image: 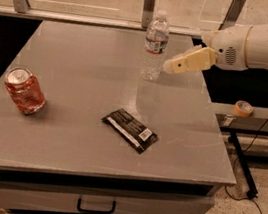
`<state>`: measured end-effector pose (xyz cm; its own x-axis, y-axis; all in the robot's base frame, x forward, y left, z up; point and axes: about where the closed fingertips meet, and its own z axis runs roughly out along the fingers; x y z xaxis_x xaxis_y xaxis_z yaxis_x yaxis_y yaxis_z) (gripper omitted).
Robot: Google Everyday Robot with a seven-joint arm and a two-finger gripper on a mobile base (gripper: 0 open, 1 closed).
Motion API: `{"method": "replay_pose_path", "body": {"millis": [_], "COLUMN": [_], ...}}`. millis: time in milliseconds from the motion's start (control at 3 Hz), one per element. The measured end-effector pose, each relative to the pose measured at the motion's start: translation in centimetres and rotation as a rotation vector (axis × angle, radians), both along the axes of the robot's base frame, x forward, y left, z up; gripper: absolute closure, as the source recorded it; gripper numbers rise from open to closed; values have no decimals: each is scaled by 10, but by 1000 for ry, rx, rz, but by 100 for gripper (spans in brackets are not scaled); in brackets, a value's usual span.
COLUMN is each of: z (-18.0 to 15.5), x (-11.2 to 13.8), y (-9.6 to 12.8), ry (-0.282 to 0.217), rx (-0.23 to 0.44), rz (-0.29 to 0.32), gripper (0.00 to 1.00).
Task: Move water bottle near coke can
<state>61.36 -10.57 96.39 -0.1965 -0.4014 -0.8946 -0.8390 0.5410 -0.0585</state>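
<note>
Evidently lining up a side grab, the gripper (172, 66) hovers just beside the upright water bottle (155, 46), open or closed I cannot tell, while the coke can (24, 92) sits well apart from it, on the picture's left.

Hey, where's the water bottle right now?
In the camera view, the water bottle stands upright toward the far right of the table, with the gripper close beside it on the picture's right.

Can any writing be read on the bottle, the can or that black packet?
Water bottle: label band print, too blurred to read.
Coke can: markings blurred, unreadable.
Black wrapper: white patch, too small to read.
Gripper, just right of the bottle: no text seen.
</note>
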Motion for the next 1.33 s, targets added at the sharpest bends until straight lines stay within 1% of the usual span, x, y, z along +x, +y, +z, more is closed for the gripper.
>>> {"method": "replay_pose_path", "body": {"millis": [333, 667, 1000, 1333], "z": [10, 4, -9, -27], "x": [17, 24, 47, 66], "y": [-4, 7, 30, 50], "ry": [-51, -38, -38, -42], "rx": [18, 70, 132, 166], "rz": [-59, -68, -73, -72], "gripper": [0, 0, 0, 0]}}
